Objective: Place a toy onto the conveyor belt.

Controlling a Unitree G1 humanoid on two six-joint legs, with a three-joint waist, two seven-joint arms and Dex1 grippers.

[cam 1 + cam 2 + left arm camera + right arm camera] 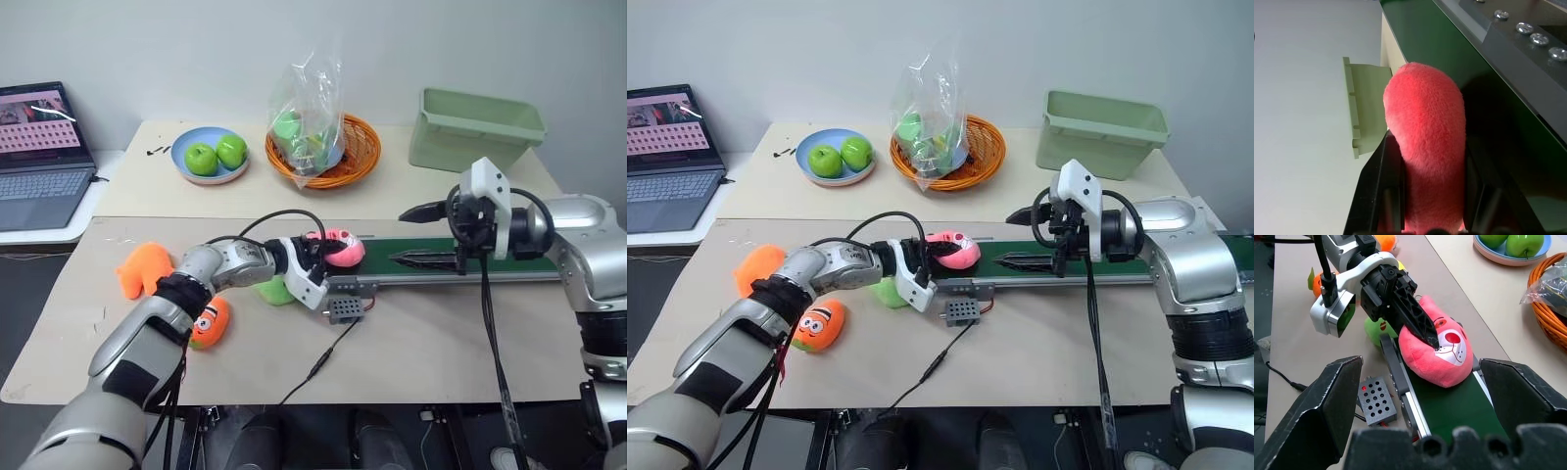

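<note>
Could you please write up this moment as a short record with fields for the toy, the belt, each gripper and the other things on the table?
toy: pink plush resting on the belt's end
belt: dark green conveyor belt across the table
left gripper: fingers on either side of the pink plush
right gripper: open, above the belt, holding nothing
other toys: two orange plush toys, and a green one
behind: plate of green apples, orange basket, green bin, laptop

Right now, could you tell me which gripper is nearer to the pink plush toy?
Left. The left gripper has its jaws around the pink plush toy at the conveyor belt's end; the right gripper hovers farther along the belt.
</note>
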